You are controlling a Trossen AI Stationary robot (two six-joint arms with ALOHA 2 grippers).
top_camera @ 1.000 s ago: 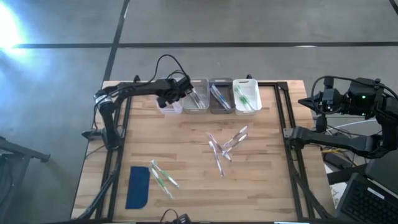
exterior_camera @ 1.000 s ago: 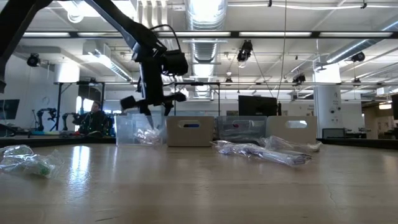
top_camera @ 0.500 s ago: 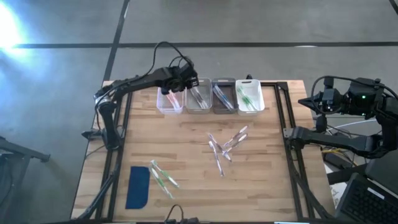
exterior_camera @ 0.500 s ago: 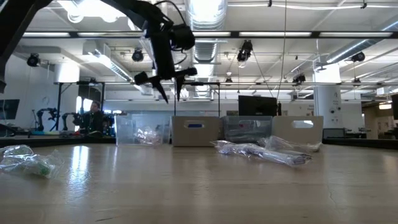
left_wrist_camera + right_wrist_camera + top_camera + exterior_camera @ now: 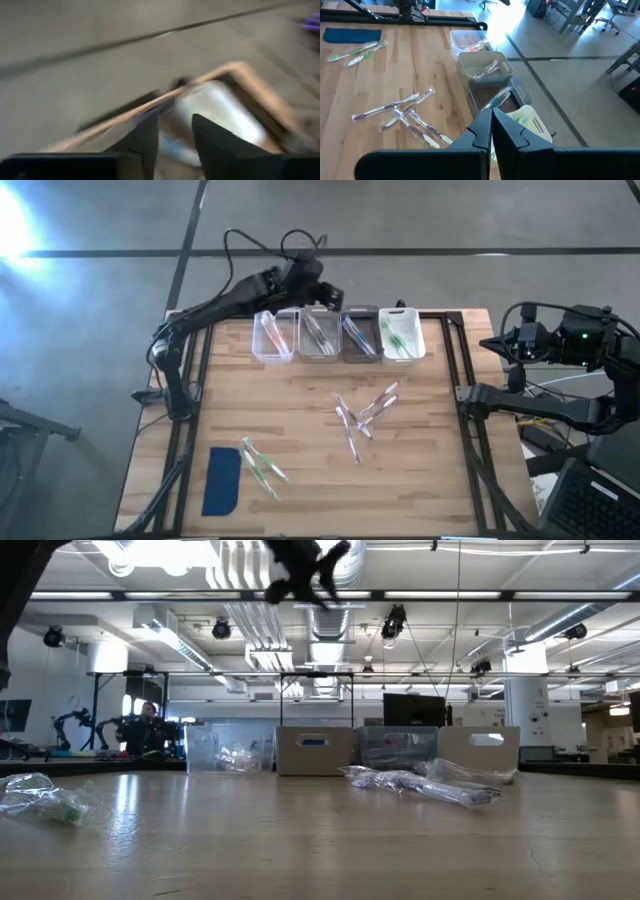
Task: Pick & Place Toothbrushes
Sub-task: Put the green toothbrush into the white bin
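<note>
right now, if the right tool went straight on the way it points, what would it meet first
Probably the white plastic bin holding green toothbrushes, the nearest ahead of the right tool; depth is unclear.

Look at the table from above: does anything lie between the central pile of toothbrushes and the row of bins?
Nothing visible does. Bare wood separates the central toothbrushes from the bins. The left hand is raised beyond the bins, off that path.
</note>
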